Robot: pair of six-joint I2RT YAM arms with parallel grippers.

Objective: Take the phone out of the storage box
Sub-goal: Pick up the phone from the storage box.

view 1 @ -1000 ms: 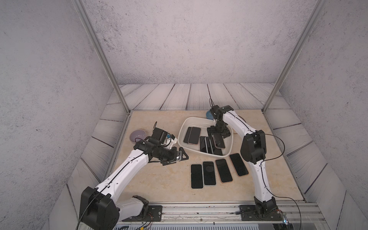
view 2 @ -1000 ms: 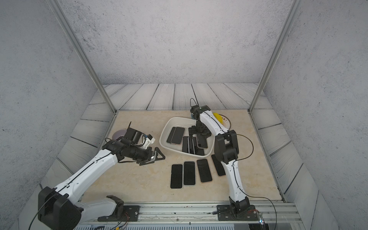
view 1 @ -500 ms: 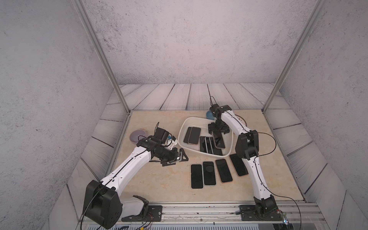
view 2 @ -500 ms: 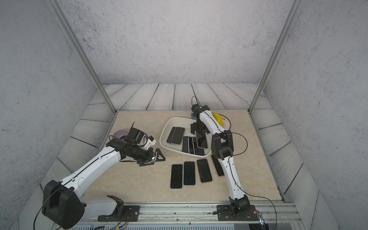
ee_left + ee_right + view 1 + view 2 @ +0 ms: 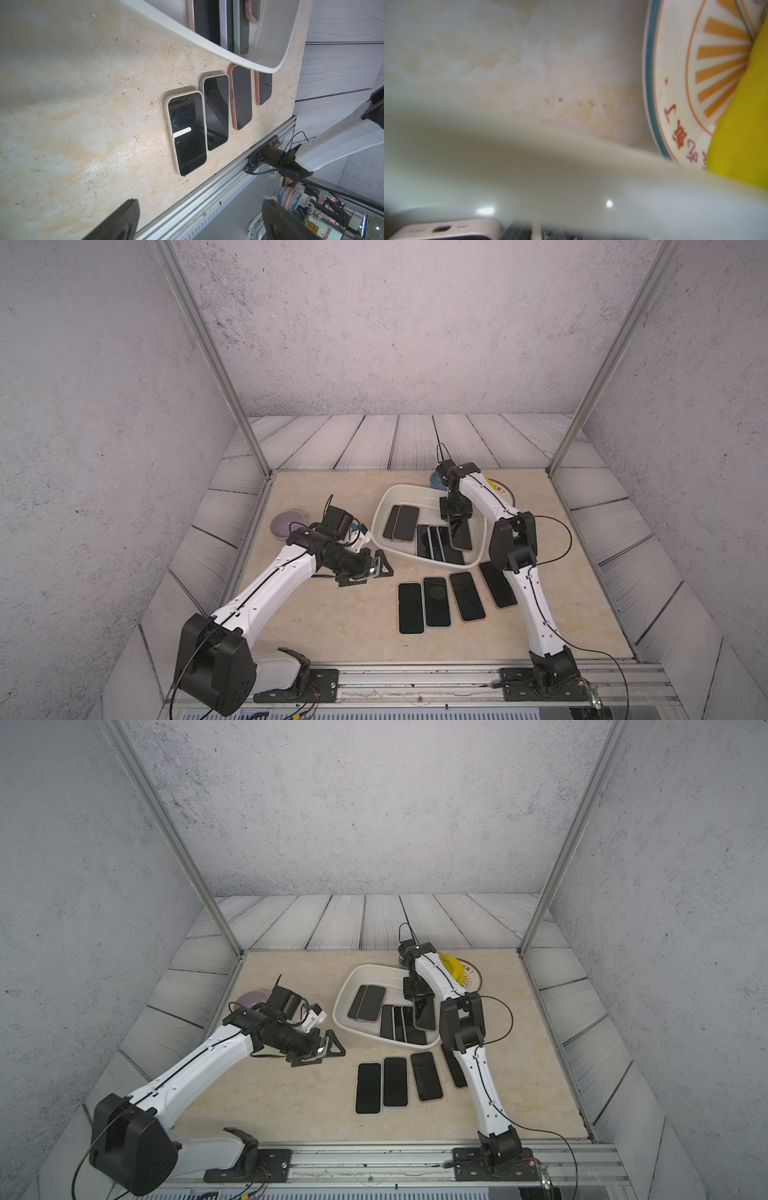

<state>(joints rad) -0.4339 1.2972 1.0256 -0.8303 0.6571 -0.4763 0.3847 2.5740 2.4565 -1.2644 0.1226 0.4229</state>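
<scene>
The storage box (image 5: 384,506) (image 5: 350,986) is a shallow white tub at the table's middle back, and several phones lie inside. My right gripper (image 5: 456,519) (image 5: 419,994) points down into the box's right side, right over a dark phone (image 5: 461,536) (image 5: 424,1016). Its jaws are hidden by its own body. In the right wrist view the blurred box wall (image 5: 571,166) fills the frame, with a pink phone end (image 5: 446,228) at the edge. My left gripper (image 5: 369,572) (image 5: 199,220) hovers open and holds nothing, left of the box near its rim (image 5: 187,35).
Several phones (image 5: 436,602) (image 5: 216,112) lie in a row on the table in front of the box. A lilac bowl (image 5: 286,522) sits at the left. Behind the box sit a blue bowl (image 5: 435,480) and a patterned plate (image 5: 471,979) (image 5: 675,83) with a yellow item (image 5: 741,124).
The right arm's elbow has swung in toward the box while its gripper came down over the same phone. The left arm has shifted only slightly.
</scene>
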